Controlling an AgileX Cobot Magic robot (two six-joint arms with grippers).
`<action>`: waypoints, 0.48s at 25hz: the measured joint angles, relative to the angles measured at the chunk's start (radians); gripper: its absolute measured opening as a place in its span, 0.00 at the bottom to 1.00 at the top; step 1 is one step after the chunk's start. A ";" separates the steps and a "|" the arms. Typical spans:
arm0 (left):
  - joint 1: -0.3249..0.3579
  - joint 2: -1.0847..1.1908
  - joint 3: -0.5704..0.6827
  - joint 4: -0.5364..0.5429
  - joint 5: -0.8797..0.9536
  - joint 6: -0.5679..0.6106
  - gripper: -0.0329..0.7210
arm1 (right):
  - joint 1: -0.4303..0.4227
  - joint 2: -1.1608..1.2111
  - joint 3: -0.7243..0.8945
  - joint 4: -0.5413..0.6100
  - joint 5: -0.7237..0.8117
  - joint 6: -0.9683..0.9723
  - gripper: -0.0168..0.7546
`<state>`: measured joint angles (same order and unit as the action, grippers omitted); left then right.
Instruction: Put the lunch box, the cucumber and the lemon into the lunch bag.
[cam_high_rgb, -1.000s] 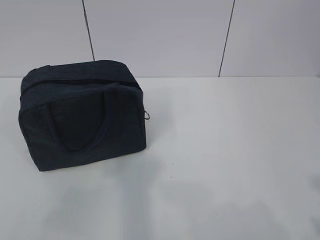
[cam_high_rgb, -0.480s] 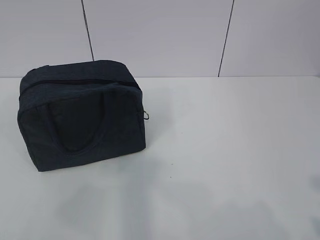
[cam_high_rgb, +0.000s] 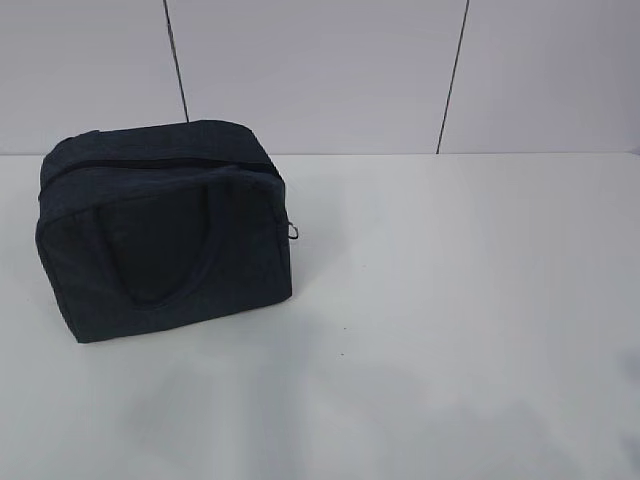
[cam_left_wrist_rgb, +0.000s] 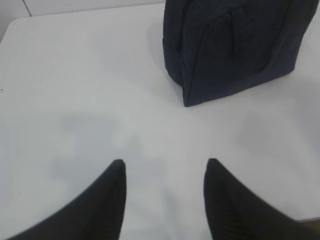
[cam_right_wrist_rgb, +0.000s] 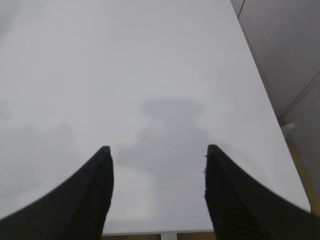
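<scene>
The dark navy lunch bag (cam_high_rgb: 165, 230) stands zipped shut on the left of the white table (cam_high_rgb: 450, 300), a loop handle on its front and a silver ring pull (cam_high_rgb: 294, 230) at its right end. The left wrist view has the lunch bag (cam_left_wrist_rgb: 235, 45) at the upper right. My left gripper (cam_left_wrist_rgb: 165, 162) hovers open above bare table, nearer than the bag and to its left. Over the right part of the table, my right gripper (cam_right_wrist_rgb: 158, 148) is open too, with nothing between its fingers. The lunch box, the cucumber and the lemon are out of view. Neither arm appears in the exterior view.
A grey panelled wall (cam_high_rgb: 320, 70) rises behind the table. In the right wrist view the table's right edge (cam_right_wrist_rgb: 272, 115) has grey panelling beyond it, and its near edge (cam_right_wrist_rgb: 160, 232) lies just under the fingers.
</scene>
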<state>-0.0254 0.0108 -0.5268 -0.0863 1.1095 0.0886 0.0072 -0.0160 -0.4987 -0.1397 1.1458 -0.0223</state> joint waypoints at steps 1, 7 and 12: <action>0.000 0.000 0.000 0.000 0.000 0.000 0.53 | 0.000 0.000 0.000 0.000 0.000 0.000 0.61; 0.000 0.000 0.000 0.000 0.000 0.000 0.55 | 0.000 0.000 0.000 0.000 0.000 0.000 0.61; 0.000 0.000 0.000 -0.002 0.000 0.000 0.55 | 0.000 0.000 0.000 -0.004 0.000 0.000 0.61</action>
<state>-0.0254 0.0108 -0.5268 -0.0882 1.1095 0.0886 0.0072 -0.0160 -0.4987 -0.1437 1.1458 -0.0223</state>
